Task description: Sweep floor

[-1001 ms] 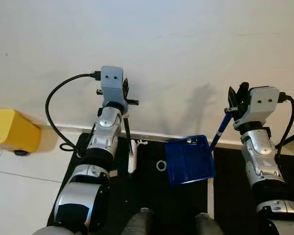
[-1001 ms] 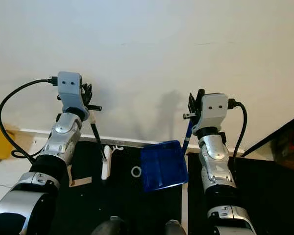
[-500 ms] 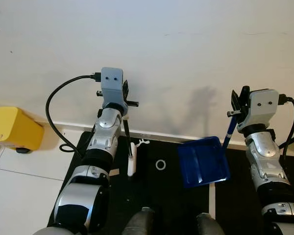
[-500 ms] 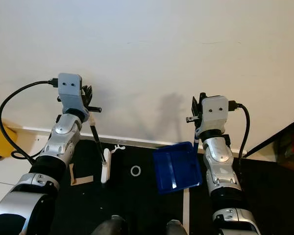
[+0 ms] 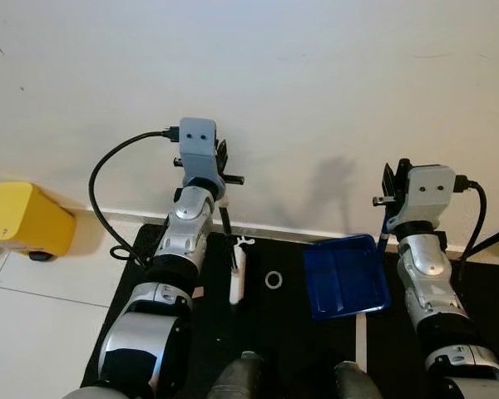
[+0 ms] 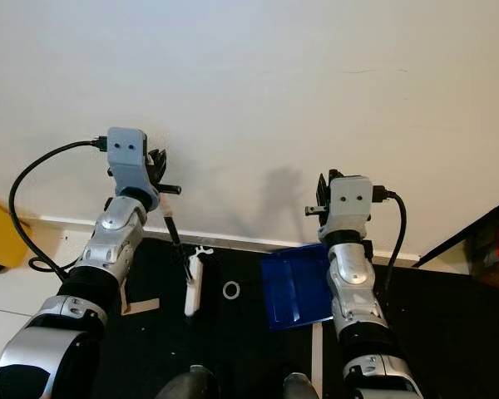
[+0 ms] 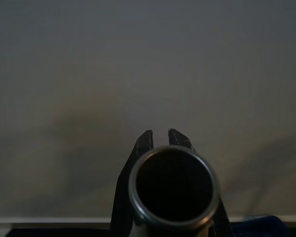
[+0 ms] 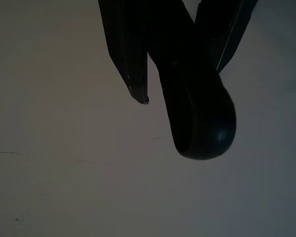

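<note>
A plain white wall (image 5: 316, 100) stands close ahead, meeting the floor at a pale baseboard; below it lies a black mat (image 5: 274, 332), with white tiles (image 5: 33, 324) and a yellow box (image 5: 21, 220) off to the robot's left. The left gripper (image 5: 224, 162) is clamped on the thin dark handle of a small broom (image 5: 237, 274), whose white head rests on the mat. A small white ring (image 5: 274, 280) lies just beside it. The right gripper (image 5: 388, 193) is closed around the blue handle of a glossy blue plastic dustpan (image 5: 345, 276), a flat ridged tray lying on the mat near the wall.
</note>
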Controlling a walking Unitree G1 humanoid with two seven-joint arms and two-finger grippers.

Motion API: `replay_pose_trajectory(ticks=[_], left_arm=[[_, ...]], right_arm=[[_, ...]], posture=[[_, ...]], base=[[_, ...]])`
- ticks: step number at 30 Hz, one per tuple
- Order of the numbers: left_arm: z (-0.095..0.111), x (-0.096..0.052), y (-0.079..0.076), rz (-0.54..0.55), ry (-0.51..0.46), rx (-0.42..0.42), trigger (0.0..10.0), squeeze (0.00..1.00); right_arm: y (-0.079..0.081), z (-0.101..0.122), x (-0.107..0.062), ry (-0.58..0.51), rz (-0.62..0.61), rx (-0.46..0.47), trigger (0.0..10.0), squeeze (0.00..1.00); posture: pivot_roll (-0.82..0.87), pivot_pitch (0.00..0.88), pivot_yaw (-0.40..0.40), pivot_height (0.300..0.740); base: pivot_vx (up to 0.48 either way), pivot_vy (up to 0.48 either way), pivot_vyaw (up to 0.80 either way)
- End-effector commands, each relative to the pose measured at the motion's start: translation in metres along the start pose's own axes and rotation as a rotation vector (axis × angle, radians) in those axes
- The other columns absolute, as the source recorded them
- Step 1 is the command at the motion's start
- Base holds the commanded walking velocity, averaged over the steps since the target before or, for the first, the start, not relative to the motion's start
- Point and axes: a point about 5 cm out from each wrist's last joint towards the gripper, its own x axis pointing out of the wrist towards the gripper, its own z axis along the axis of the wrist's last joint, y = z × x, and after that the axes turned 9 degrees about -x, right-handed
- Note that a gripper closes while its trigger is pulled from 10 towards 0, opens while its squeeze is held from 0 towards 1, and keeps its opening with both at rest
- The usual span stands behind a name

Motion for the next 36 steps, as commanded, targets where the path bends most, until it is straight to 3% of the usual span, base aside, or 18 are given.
replay_pose_trajectory(ticks=[1,6,12,15,16,20,27,29,32,33,34,36], left_arm=[[-0.002,0.001,-0.009,-0.025,0.009,-0.030,10.0,0.00],[-0.017,0.004,-0.038,-0.075,0.058,-0.076,10.0,0.00],[-0.028,0.003,-0.059,-0.092,0.088,-0.134,10.0,0.00],[-0.021,0.009,-0.082,-0.084,0.085,-0.314,10.0,0.00],[-0.021,0.009,-0.082,-0.084,0.085,-0.314,10.0,0.00],[-0.001,0.020,-0.090,-0.043,0.051,-0.519,10.0,0.00],[0.019,0.028,-0.078,-0.026,0.006,-0.652,10.0,0.00],[0.025,0.029,-0.074,-0.044,-0.014,-0.638,10.0,0.00],[0.038,0.028,-0.060,-0.085,-0.068,-0.517,10.0,0.00],[0.038,0.028,-0.060,-0.085,-0.068,-0.517,10.0,0.00],[0.048,0.026,-0.049,-0.110,-0.106,-0.410,10.0,0.00],[0.054,0.023,-0.040,-0.128,-0.123,-0.329,10.0,0.00]], right_arm=[[0.010,-0.016,-0.011,0.082,0.011,0.050,10.0,0.00],[0.015,-0.014,-0.011,0.064,0.024,0.048,10.0,0.00],[0.014,-0.012,-0.011,0.050,0.016,0.054,10.0,0.00],[0.015,-0.012,-0.014,0.046,0.014,0.064,10.0,0.00],[0.015,-0.012,-0.014,0.046,0.014,0.064,10.0,0.00],[0.015,-0.011,-0.014,0.044,0.010,0.077,10.0,0.00],[0.016,-0.009,-0.011,0.041,0.010,0.090,10.0,0.00],[0.016,-0.009,-0.009,0.041,0.012,0.090,10.0,0.00],[0.015,-0.009,-0.009,0.039,0.012,0.090,10.0,0.00],[0.015,-0.009,-0.009,0.039,0.012,0.090,10.0,0.00],[0.014,-0.009,-0.009,0.040,0.013,0.088,10.0,0.00],[0.013,-0.009,-0.009,0.040,0.014,0.087,10.0,0.00]], posture=[[0.06,0.384,0.164,0.740],[0.05,0.384,0.171,0.740],[0.03,0.387,0.178,0.740],[0.02,0.388,0.184,0.740],[0.02,0.388,0.184,0.740],[0.02,0.388,0.184,0.740],[0.03,0.382,0.179,0.740],[0.04,0.383,0.173,0.740],[0.05,0.383,0.168,0.740],[0.05,0.383,0.168,0.740],[0.06,0.381,0.169,0.740],[0.06,0.381,0.169,0.740]], base=[[0.000,0.000,0.00],[0.000,0.000,0.00],[0.000,0.000,0.00],[0.000,0.000,0.00],[0.000,0.000,0.00],[0.000,0.000,0.00],[0.000,0.000,0.00],[0.000,0.000,0.00],[0.000,0.000,0.00],[0.000,0.000,0.00],[0.000,0.000,0.00],[0.000,0.000,0.00]])
